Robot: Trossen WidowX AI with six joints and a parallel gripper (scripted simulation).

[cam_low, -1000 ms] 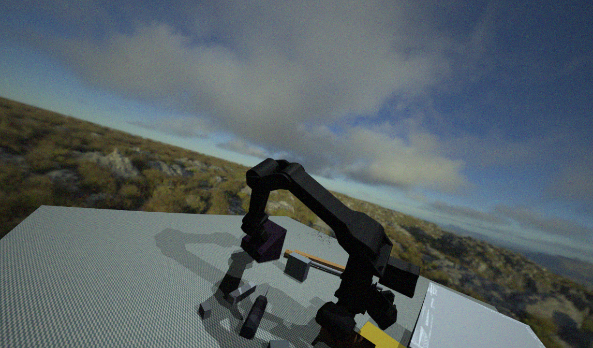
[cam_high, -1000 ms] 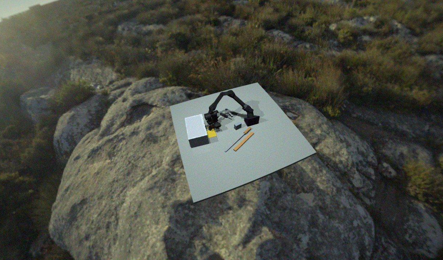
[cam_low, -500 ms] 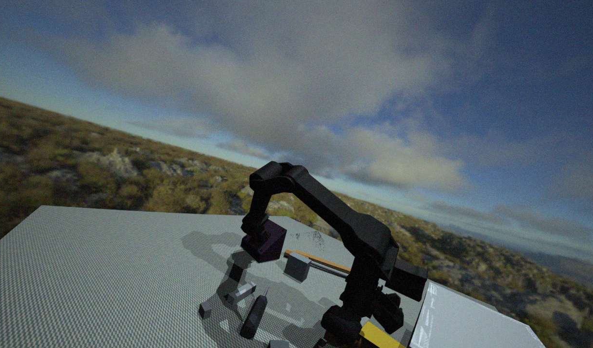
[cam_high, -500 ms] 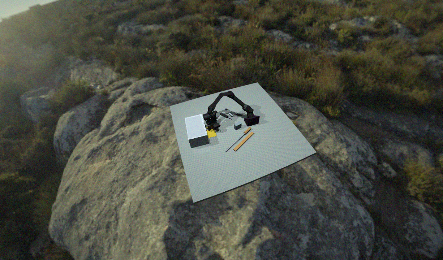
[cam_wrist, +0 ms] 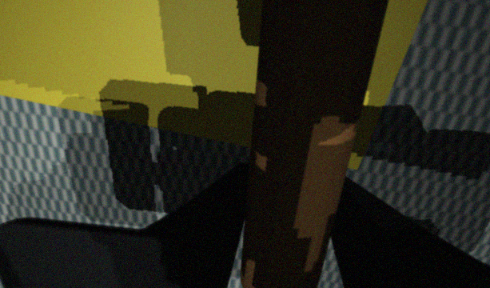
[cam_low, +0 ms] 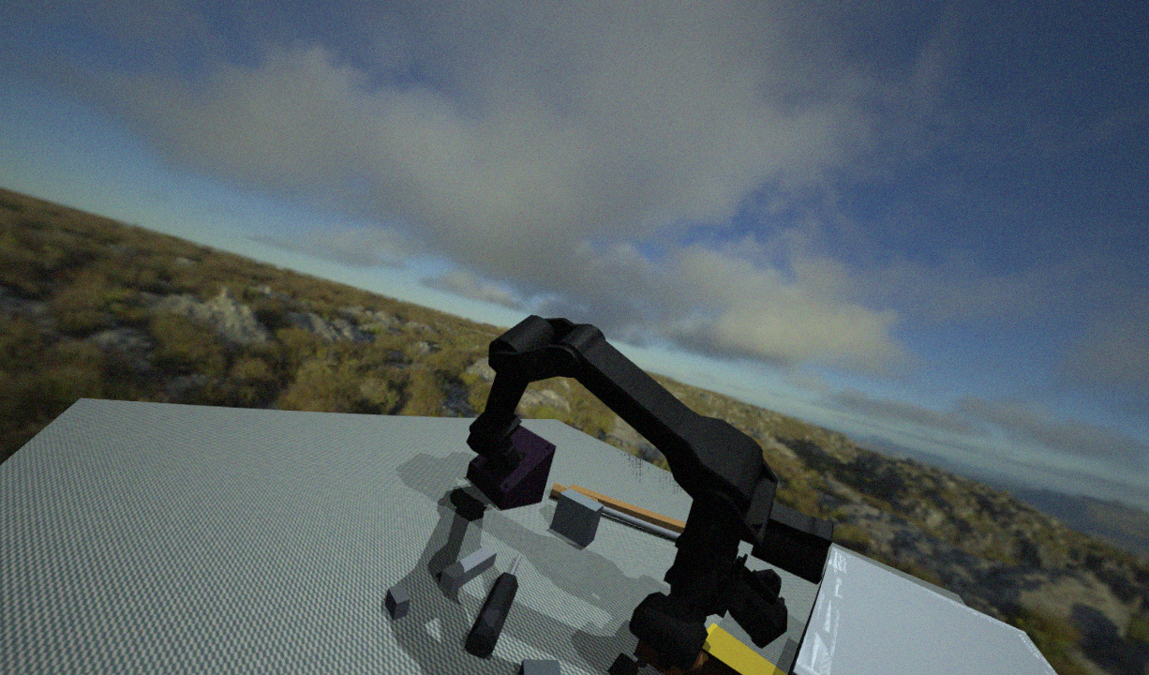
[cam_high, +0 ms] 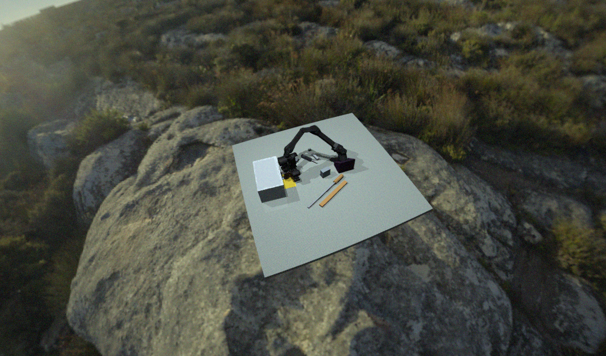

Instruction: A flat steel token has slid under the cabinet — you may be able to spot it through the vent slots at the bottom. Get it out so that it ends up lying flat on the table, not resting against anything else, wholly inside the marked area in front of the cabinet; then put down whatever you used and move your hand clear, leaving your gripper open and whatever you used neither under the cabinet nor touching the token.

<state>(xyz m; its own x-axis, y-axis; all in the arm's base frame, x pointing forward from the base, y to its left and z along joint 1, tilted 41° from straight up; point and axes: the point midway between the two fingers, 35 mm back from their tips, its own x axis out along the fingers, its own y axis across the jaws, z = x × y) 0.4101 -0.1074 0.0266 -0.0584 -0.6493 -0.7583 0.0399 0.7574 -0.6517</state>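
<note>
Seeing a boxy cabinet [cam_high: 268, 173] [cam_low: 905, 625] with a smooth, pale top and dark grey side, parked on a table [cam_high: 340, 234] [cam_low: 226, 503] [cam_wrist: 33, 160] with a fine woven-looking grey check. Can't make out the flat steel token in any view, so can't tell exactly where relative to the cabinet. Got a flat, bright yellow marked area [cam_high: 290, 183] [cam_low: 734, 651] [cam_wrist: 81, 44] right in front of the cabinet, streaked with shadow.

Looking at a matte black gripper [cam_high: 291, 173] [cam_low: 658, 651] [cam_wrist: 287, 178] just beside the cabinet, shut firmly on a brown, rounded handle [cam_wrist: 326, 180]. Can't tell what shape the far end takes.

Further out from the cabinet, spot a slim grey rod with an orange handle [cam_high: 338, 178] and, alongside, a flat orange strip [cam_high: 332, 194] [cam_low: 637, 506]. Also notice a plain grey block [cam_high: 324, 172] [cam_low: 576, 517], between the cabinet and a dark purple angular base [cam_high: 350, 165] [cam_low: 534, 473]. Well apart from the cabinet, find a dark, rounded-handled tool with a thin tip [cam_low: 491, 612] and a small grey cube [cam_low: 397, 602].
</note>
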